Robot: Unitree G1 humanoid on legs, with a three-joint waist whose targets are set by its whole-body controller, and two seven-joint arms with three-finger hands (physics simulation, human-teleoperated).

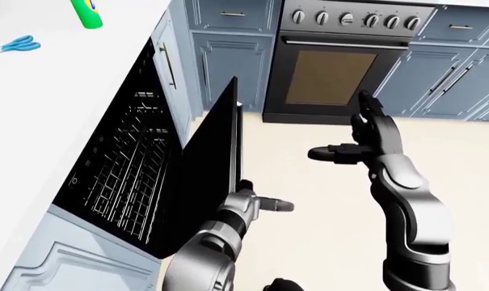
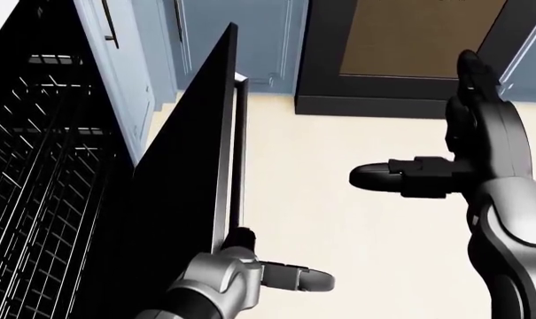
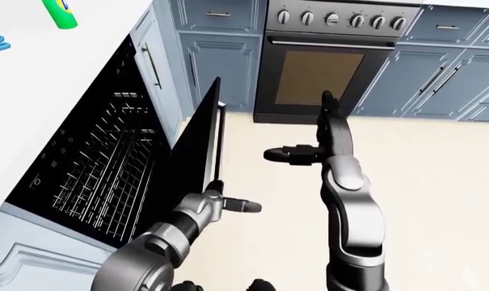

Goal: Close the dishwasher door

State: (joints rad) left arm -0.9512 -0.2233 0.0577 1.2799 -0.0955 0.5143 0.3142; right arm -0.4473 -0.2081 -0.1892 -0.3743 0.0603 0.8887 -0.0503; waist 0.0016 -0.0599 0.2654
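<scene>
The dishwasher door (image 1: 216,163) is standing partly open, tilted away from the rack-filled dishwasher (image 1: 119,167) at the left of the left-eye view. The left hand (image 2: 250,269) is resting against the door's lower edge, fingers extended, gripping nothing. The right hand (image 1: 365,136) is hovering released over the floor (image 1: 325,200), near the oven (image 1: 337,60). Scissors (image 1: 14,45) are lying on the table (image 1: 34,91).
</scene>
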